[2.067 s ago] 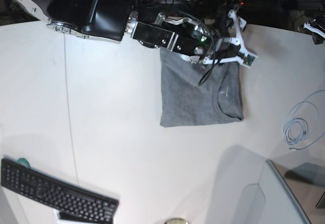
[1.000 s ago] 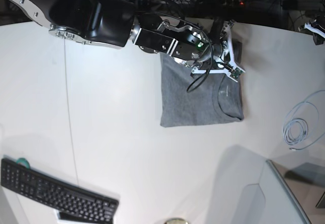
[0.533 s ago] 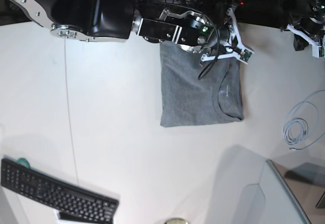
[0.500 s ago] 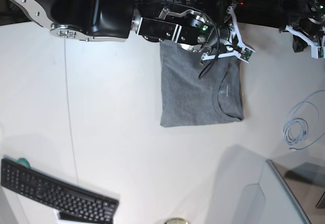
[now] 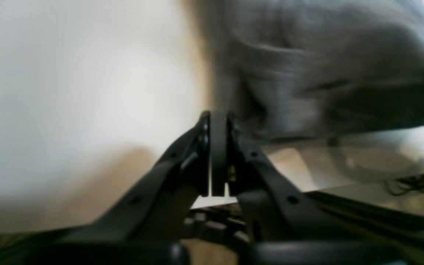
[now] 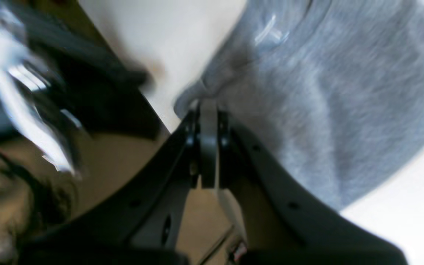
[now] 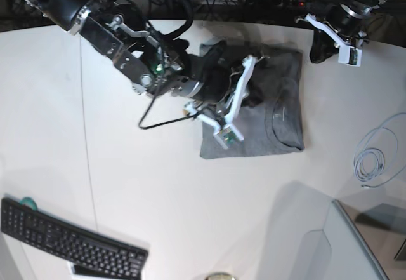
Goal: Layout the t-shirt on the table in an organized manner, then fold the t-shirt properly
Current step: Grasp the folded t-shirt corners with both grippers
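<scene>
The t-shirt (image 7: 279, 115) lies folded into a roughly rectangular grey block on the far right part of the white table (image 7: 158, 185), collar toward the near edge of the block, its far edge close to the table's far rim. In the base view the right arm reaches in from the far left and crosses over the shirt's left half, hiding that part; a black cable loops off the arm onto the table to the left of the shirt. Right gripper (image 6: 207, 106): its wrist view shows the two black fingers pressed flat together, tips right at a rounded fold of grey cloth at the shirt's edge, near the table's rim; blur makes it impossible to tell whether any cloth is pinched between them. Left gripper (image 5: 217, 117): fingers likewise pressed together with nothing visibly between them, tips over the table just beside the shirt's edge, the cloth filling the upper right of that heavily blurred view. In the base view the left arm sits at the far right, just off the shirt's far right corner, at the table's rim. Also on the table: a dark keyboard (image 7: 70, 242) at the near left, and a coil of pale cable (image 7: 371, 159) at the right edge, both well apart from the shirt.
</scene>
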Robot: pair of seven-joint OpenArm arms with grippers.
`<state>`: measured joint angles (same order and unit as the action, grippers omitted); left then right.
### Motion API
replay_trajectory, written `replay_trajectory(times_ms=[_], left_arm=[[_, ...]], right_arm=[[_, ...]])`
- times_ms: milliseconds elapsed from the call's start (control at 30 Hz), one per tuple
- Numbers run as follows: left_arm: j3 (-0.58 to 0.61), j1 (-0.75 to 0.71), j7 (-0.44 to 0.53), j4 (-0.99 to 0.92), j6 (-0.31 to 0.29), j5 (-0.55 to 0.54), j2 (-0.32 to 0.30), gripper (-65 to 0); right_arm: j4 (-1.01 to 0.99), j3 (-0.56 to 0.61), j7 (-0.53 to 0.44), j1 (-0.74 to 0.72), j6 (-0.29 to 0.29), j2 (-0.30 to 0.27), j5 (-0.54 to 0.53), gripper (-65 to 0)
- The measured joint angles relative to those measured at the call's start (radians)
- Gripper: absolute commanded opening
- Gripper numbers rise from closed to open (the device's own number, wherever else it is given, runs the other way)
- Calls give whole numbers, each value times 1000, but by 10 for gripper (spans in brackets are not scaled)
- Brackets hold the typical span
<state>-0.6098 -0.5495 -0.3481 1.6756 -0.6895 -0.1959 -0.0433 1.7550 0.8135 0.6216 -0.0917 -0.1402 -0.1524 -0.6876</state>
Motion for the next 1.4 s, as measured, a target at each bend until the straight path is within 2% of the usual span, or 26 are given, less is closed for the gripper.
replay_trajectory(times_ms=[33,67,167,233,300,333,567,633,667,833,1000,1167,1400], left_arm=[[0,1,0,0,0,0,9,-650],[1,0,0,5,0,0,14,-601],[-2,-5,0,56,0,0,24,-308],[-3,-2,4,102,5,0,39,-160],[3,1,9,119,0,-9,39,-84],[5,5,7,118,0,-7,41,-81],[51,85,-3,45,4,4,43,-81],[62,95,-1,13,4,7,43,-104],[68,103,-4,-9,6,8,43,-143],[63,134,-2,-40,7,5,43,-441],[61,129,-4,-48,7,7,43,-648],[52,130,-7,-112,7,1,45,-650],[-126,125,-2,-118,8,0,45,-650]], right_arm=[[2,-38,-8,13,0,-16,12,-650],[0,-64,-2,28,-9,-32,16,-650],[-9,-80,16,59,-17,-65,21,-650],[-8,-69,18,59,-6,-65,6,-650],[-7,-71,8,57,-5,-66,8,-650],[-7,-75,7,57,-5,-74,11,-650],[-8,-76,10,61,-5,-74,11,-650],[-8,-76,11,62,-5,-78,11,-650],[-8,-76,11,62,-5,-79,11,-650],[-8,-76,11,62,-5,-76,11,-650],[-20,-76,9,61,-5,-76,10,-650],[-56,-76,11,60,-5,-77,13,-650],[-60,-76,8,59,-5,-76,10,-650]])
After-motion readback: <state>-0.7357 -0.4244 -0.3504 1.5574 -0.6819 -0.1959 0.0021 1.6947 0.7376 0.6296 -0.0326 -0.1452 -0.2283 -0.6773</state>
